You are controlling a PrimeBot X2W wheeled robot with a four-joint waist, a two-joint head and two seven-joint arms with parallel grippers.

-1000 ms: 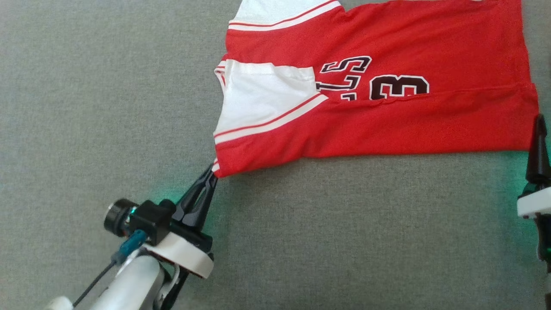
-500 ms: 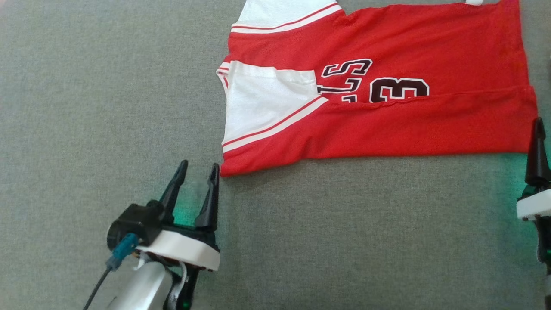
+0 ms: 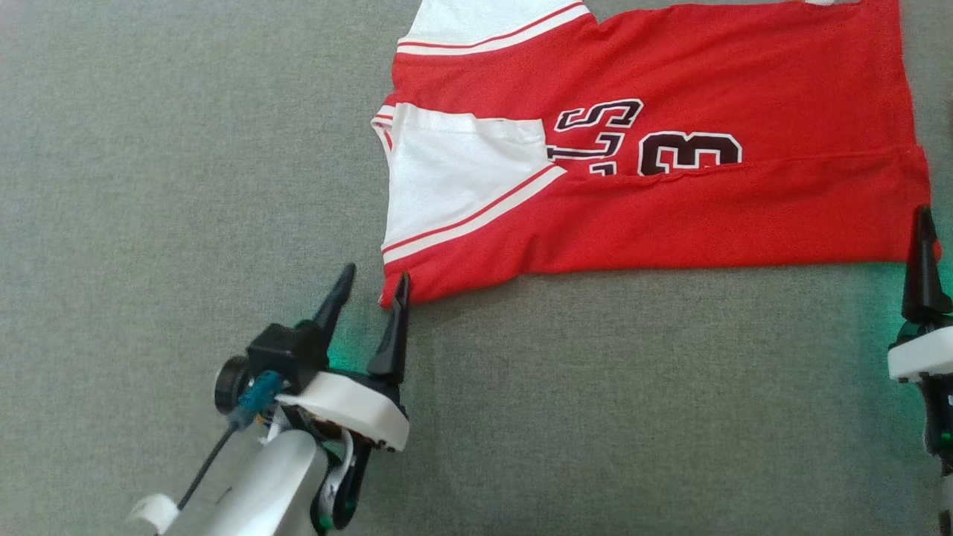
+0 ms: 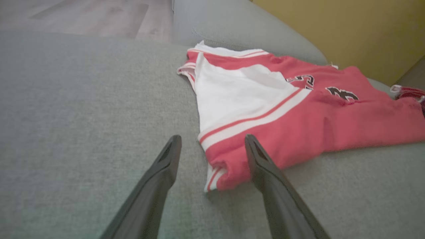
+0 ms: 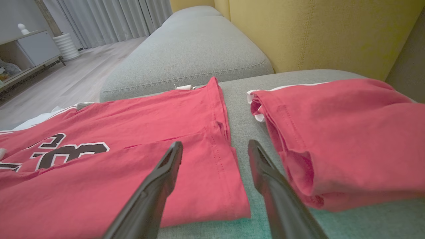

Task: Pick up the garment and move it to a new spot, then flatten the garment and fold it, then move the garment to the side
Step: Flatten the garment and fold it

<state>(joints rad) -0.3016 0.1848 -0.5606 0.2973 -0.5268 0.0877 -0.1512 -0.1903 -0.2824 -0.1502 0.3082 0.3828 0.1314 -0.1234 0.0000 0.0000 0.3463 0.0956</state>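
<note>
The red jersey (image 3: 670, 216), white at the shoulder with dark numbers, lay folded lengthwise on the grey cushion (image 3: 186, 149). The left gripper (image 3: 376, 272) stood wide open around its near corner, gripping nothing. The right gripper (image 5: 214, 143) gaped empty at its hem.

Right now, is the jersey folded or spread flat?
Partly folded: the jersey has its near side turned over the front, the flap's edge cutting across the dark number.
</note>
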